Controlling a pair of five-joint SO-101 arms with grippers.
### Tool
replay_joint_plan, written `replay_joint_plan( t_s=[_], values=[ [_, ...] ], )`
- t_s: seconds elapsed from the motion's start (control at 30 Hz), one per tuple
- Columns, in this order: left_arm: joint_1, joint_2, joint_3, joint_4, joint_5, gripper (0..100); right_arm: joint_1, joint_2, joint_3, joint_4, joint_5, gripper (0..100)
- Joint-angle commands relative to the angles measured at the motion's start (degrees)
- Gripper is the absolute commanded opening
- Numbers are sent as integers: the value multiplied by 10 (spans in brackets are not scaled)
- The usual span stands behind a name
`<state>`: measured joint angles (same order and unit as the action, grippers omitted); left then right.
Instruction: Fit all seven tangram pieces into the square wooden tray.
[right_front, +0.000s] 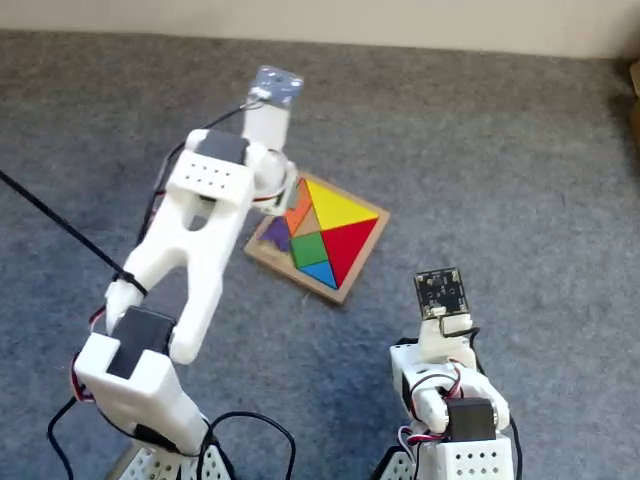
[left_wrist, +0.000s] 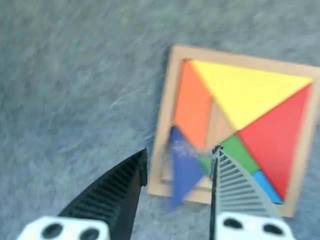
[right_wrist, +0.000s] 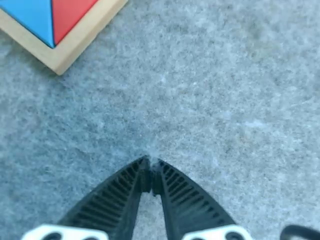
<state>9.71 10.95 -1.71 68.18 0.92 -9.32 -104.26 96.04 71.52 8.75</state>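
From above, the square wooden tray lies turned like a diamond on the grey carpet, mid-table. In it are a large yellow triangle, a large red triangle, a green piece, a light blue triangle and an orange piece. A dark purple-blue piece sits at the tray's corner nearest the left arm, which stretches out over that corner. The right arm is folded back near the table's front edge, apart from the tray.

In the left wrist view, the left gripper hangs spread wide above the tray. The dark purple-blue piece shows between its fingers, blurred and slanting across the tray's rim. Whether a finger touches it cannot be told. A bare wooden patch shows between the orange piece, the yellow triangle and the red triangle.

In the right wrist view, the right gripper is pinched closed on nothing, just above the carpet. One tray corner, with the light blue triangle and red triangle, lies well ahead of it.
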Motion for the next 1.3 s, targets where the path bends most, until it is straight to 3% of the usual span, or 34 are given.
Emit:
replay_joint_plan(
  t_s=[0.0, 0.2, 0.4, 0.7, 1.1, 1.27],
  values=[
    [51, -5, -44, -9, 1, 216, 6, -19, 82, 6, -3, 17],
    [48, -7, -44, -4, 0, 213, 5, -19, 82, 6, -3, 17],
    [-31, -7, -54, 51, -4, 213, 5, -19, 82, 6, -3, 17],
    [-155, -6, 36, 69, -138, 213, 5, -19, 82, 6, -3, 17],
    [-97, -5, 220, -97, -160, 213, 5, -19, 82, 6, -3, 17],
    [-72, -6, 210, -105, -120, 213, 5, -19, 82, 6, -3, 17]
  ],
)
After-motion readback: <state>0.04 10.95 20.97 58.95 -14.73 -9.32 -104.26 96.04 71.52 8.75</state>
